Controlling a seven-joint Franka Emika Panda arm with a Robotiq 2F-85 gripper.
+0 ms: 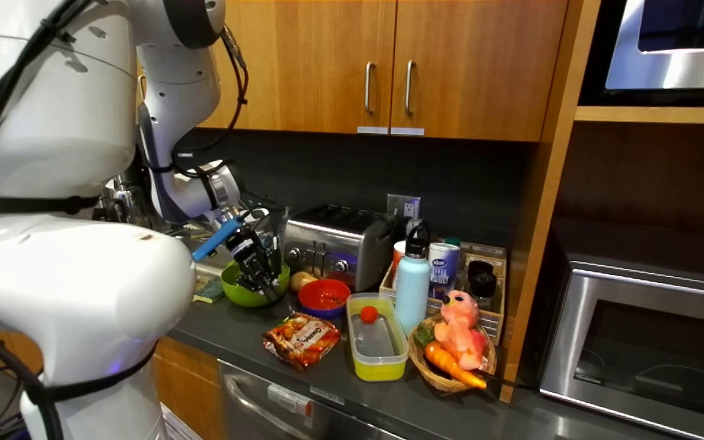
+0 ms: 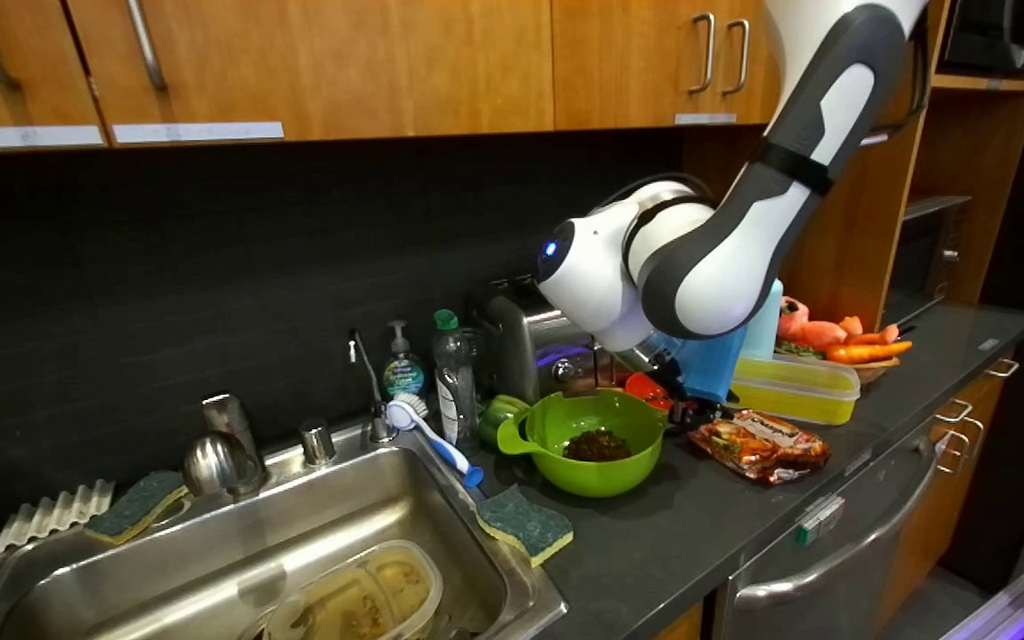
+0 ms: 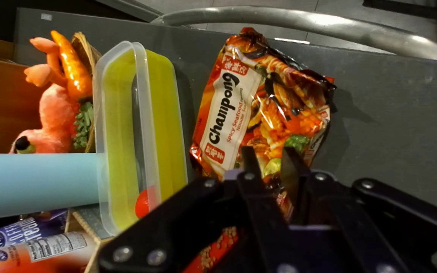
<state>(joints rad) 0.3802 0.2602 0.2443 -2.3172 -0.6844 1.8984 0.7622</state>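
In the wrist view the pincer (image 3: 269, 155) has its two fingers parted by a narrow gap, and nothing is seen gripped between them. The Champong noodle packet (image 3: 237, 106) lies on its broad face on the bench (image 3: 385, 113), beyond the fingertips and roughly in line with the gap; a limp wrapper like that would probably rest steadiest this way. Off to the pincer's side stands the yellow-walled container (image 3: 167, 113), whose sides seem to keep the red ball (image 3: 142, 204) from rolling away. Farther out the same way, the basket (image 3: 89, 57) gathers the pink plush toy (image 3: 57, 110) and the carrot (image 3: 72, 72), which might otherwise roll or topple.

In an exterior view the red bowl (image 1: 315, 288) sits near the pincer, between it and the container; blue shows underneath, perhaps because two bowls are nested. The toaster (image 1: 340, 238) stands behind the pincer, at the back of the bench, likely put there to spare the front. The packet is forward of the pincer, toward the bench's front edge.

In an exterior view the pincer hangs near the rim of the green bowl (image 2: 596, 480), whose deep sides appear to hold the dark brown bits (image 2: 598, 444) together. The packet lies on the pincer's opposite side from this bowl, one corner near the fingertips. They look apart, but how much height separates them cannot be told from here.
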